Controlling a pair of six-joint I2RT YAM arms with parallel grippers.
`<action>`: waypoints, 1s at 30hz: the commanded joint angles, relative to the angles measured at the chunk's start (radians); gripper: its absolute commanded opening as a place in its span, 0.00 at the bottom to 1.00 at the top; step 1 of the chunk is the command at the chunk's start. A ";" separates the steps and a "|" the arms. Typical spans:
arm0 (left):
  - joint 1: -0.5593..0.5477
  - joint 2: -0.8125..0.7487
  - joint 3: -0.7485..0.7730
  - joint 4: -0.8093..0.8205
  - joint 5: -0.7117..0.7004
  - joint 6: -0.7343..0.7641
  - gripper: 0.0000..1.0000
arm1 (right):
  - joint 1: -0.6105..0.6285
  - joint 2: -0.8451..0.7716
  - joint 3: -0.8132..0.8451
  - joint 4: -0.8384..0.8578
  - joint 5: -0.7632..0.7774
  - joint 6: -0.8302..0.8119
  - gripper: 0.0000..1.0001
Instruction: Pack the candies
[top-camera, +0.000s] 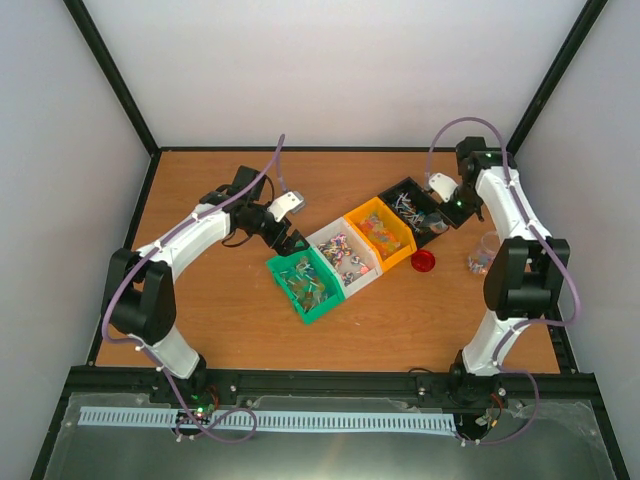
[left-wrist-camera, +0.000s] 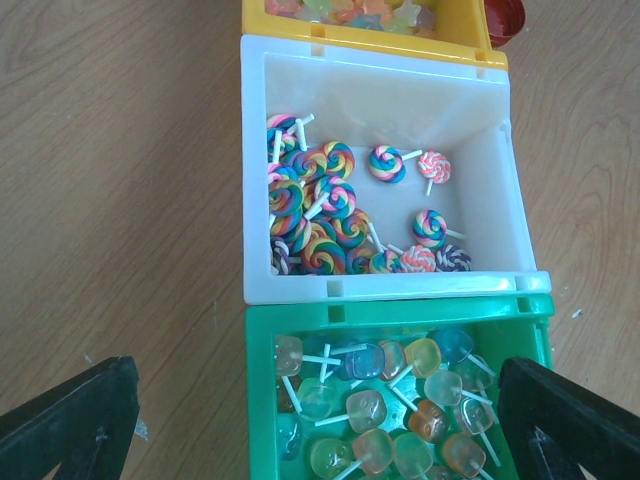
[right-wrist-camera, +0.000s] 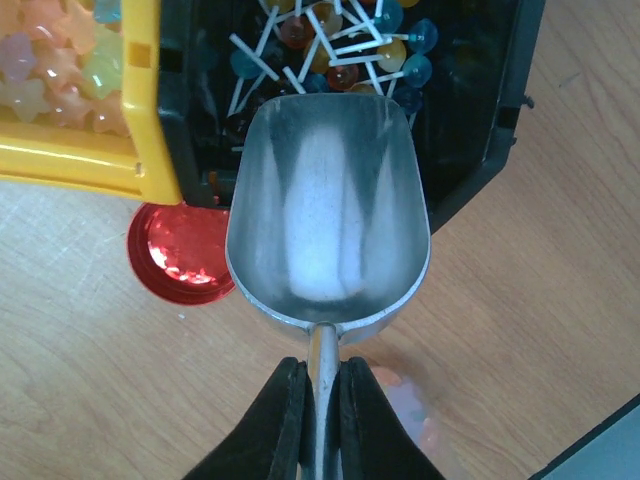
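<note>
1. Two fingers (right-wrist-camera: 272, 425) of the right gripper (right-wrist-camera: 320, 380) are pinched nearly together on the thin handle of a metal scoop (right-wrist-camera: 328, 210). The grip looks firm, and the handle runs straight out between them.
2. Scoop bowl is bare, with no candy in it. Its long axis points directly away from the fingers. Its front lip overhangs the near wall of the black bin (right-wrist-camera: 500, 120).
3. Candies (right-wrist-camera: 342, 75) in that bin are ball lollipops on white sticks. They lie just ahead of the lip and below it, in line with the scoop's axis. Judgement: the coming move is a forward, downward dip along that line, and no sideways correction seems needed.
4. To one side of the scoop, a red lid (right-wrist-camera: 175, 255) lies flat on the table (right-wrist-camera: 540, 330). It is tucked against the corner of the yellow bin (right-wrist-camera: 90, 165), which holds star-shaped sweets.
5. Left gripper (left-wrist-camera: 315, 400) has its jaws spread wide and holds nothing. It hangs above the green bin (left-wrist-camera: 400, 312) of square lollipops. The white bin (left-wrist-camera: 390, 285) of swirl lollipops is next beyond.
6. Overhead view: the four bins touch in one diagonal row. The right arm is nearer the black end, the left arm nearer the green end.
7. Clear jar (top-camera: 482, 252) stands on the right arm's side, near the lid. Its contents are too small to tell. It is probably the destination, but that is a guess.
</note>
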 joint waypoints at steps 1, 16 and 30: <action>0.003 0.004 0.013 0.025 0.043 -0.029 1.00 | 0.026 0.047 0.064 -0.007 0.077 0.022 0.03; 0.004 0.018 0.014 0.021 0.042 -0.024 1.00 | 0.078 0.212 0.104 0.038 0.061 0.062 0.03; 0.003 0.042 0.042 0.001 0.027 -0.019 1.00 | 0.080 0.017 -0.393 0.603 -0.222 0.207 0.03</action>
